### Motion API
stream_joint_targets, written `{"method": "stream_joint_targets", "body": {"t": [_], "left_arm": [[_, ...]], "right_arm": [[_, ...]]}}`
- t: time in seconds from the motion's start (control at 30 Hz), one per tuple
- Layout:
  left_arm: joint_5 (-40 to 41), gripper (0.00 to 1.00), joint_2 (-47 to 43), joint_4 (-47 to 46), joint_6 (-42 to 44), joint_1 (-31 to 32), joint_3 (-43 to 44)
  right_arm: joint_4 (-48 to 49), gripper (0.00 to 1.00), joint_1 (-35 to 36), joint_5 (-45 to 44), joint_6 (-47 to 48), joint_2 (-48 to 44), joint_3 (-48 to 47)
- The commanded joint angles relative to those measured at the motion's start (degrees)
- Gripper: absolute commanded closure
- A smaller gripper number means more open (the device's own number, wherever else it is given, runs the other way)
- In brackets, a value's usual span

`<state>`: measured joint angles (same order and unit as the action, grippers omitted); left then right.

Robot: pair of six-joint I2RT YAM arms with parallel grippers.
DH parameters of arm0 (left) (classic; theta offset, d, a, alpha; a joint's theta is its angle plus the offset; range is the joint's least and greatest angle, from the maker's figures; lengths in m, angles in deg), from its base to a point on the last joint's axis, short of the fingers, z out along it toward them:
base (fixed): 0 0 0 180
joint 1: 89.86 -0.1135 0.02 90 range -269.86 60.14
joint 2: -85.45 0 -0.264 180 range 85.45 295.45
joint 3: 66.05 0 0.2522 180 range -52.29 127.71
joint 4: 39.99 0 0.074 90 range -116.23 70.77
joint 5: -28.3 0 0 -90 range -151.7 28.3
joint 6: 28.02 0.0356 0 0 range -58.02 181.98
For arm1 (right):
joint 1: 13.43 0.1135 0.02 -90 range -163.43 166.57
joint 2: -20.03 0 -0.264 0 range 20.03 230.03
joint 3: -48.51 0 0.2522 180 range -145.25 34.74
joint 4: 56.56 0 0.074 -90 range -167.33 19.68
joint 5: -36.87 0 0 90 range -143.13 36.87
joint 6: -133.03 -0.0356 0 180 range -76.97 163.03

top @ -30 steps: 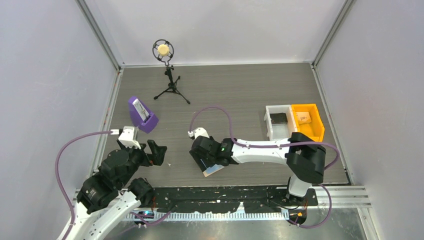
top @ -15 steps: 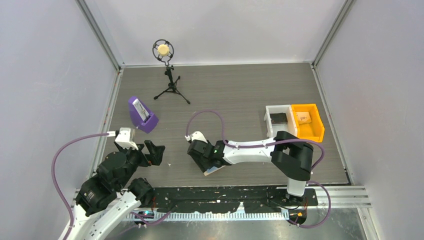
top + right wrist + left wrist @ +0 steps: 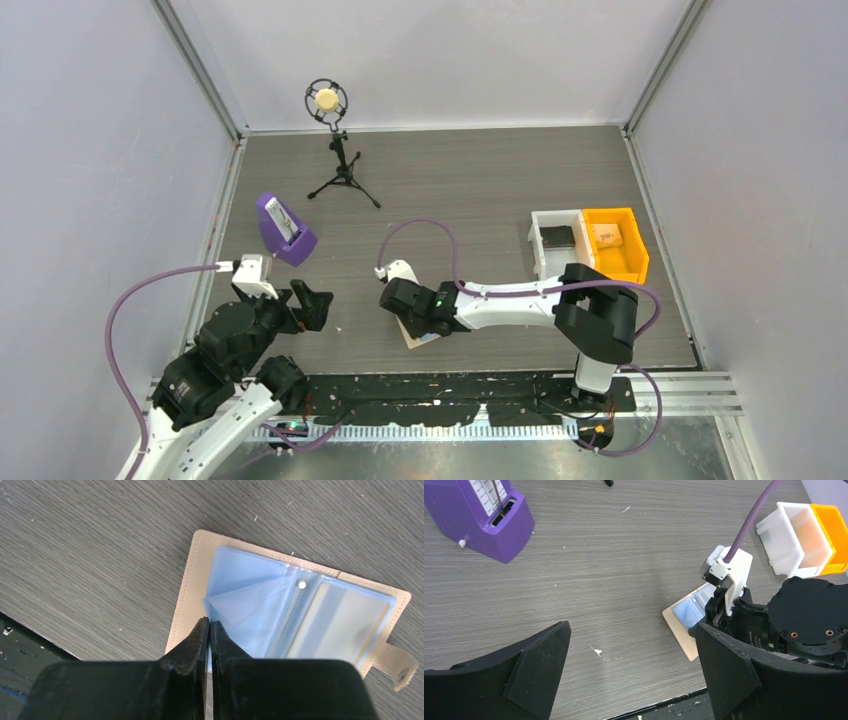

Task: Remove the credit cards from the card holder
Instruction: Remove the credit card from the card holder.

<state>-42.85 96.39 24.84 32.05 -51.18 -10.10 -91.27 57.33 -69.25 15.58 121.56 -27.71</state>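
The card holder [image 3: 190, 595] lies open on the table, tan outside and light blue inside, its snap tab [image 3: 397, 665] at the right. A pale credit card [image 3: 345, 625] shows through the clear right-hand pocket. My right gripper [image 3: 209, 622] is shut at the left half, pinching a raised blue sleeve flap [image 3: 240, 602]. From above, the right gripper [image 3: 412, 325] covers most of the card holder [image 3: 415, 338]. My left gripper [image 3: 631, 630] hangs wide open over bare table to the left of the card holder [image 3: 684, 617], holding nothing.
A purple wedge-shaped stand [image 3: 285, 230] sits at the left, a microphone on a tripod [image 3: 340, 165] at the back. A white bin [image 3: 558, 243] and an orange bin [image 3: 615, 243] stand at the right. The black front edge [image 3: 450, 385] runs just below the card holder.
My right gripper has gone from wide open to shut on the blue sleeve flap, shifting slightly over the card holder. The left arm has barely moved.
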Motion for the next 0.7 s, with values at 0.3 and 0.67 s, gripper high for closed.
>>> {"method": "stream_joint_targets", "body": {"t": [0.3, 0.67], "left_arm": [[-8.63, 0.01, 7.26, -6.65, -7.31, 0.20, -4.82], [-28.29, 0.22, 19.37, -28.75, -16.33, 0.17, -16.95]], "right_arm": [[9.24, 0.70, 0.11, 8.40, -7.66, -5.65, 0.88], [11.21, 0.52, -8.28, 13.50, -4.82, -18.13, 13.44]]}}
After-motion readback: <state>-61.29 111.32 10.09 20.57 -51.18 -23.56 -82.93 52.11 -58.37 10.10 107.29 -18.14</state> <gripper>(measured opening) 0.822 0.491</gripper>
